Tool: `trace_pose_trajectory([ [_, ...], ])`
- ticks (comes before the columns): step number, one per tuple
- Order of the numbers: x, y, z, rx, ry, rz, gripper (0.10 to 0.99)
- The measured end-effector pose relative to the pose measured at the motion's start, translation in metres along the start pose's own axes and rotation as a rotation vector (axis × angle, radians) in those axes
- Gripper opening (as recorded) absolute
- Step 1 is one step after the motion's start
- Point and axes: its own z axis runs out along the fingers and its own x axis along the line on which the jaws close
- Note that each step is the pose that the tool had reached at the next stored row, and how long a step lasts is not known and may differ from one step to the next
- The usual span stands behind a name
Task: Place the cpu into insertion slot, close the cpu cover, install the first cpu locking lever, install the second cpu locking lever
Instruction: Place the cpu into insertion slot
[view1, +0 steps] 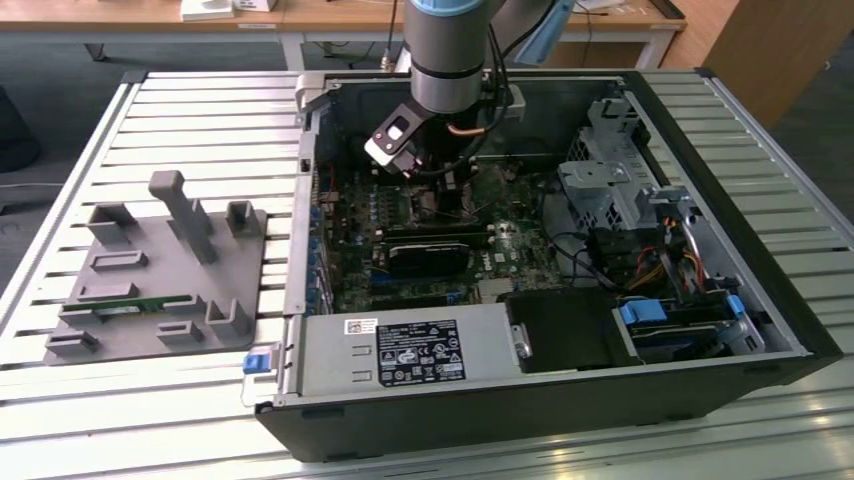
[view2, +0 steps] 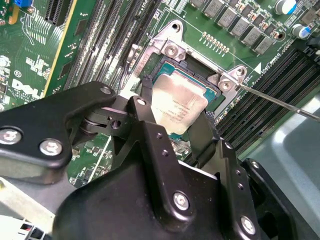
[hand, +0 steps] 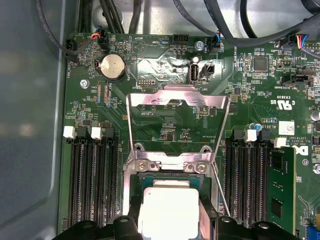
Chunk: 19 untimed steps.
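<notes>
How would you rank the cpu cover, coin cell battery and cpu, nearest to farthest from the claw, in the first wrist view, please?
1. cpu, between the claw's open fingers.
2. cpu cover, swung open beyond it.
3. coin cell battery, past the cover's far corner.

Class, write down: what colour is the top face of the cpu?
The cpu top is dull silvery-grey, clearest in the second wrist view.

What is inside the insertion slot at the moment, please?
The cpu lies within the rim of the insertion slot, silvery top up, with the gripper open around two of its edges. The cpu cover is open. What lies under the chip is hidden.
</notes>
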Motion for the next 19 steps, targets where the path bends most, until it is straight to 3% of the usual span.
trace_pose_trajectory([
  [7,0.0001,0.0001,0.0001,0.0,0.0003,0.0,0.545],
  [8,0.0001,0.0001,0.0001,0.0,0.0002,0.0,0.608],
  [10,0.0,0.0001,-0.0005,0.0,0.0003,0.0,0.608],
  [19,0.0001,0.0005,-0.0087,0.0,0.0006,0.0,0.608],
])
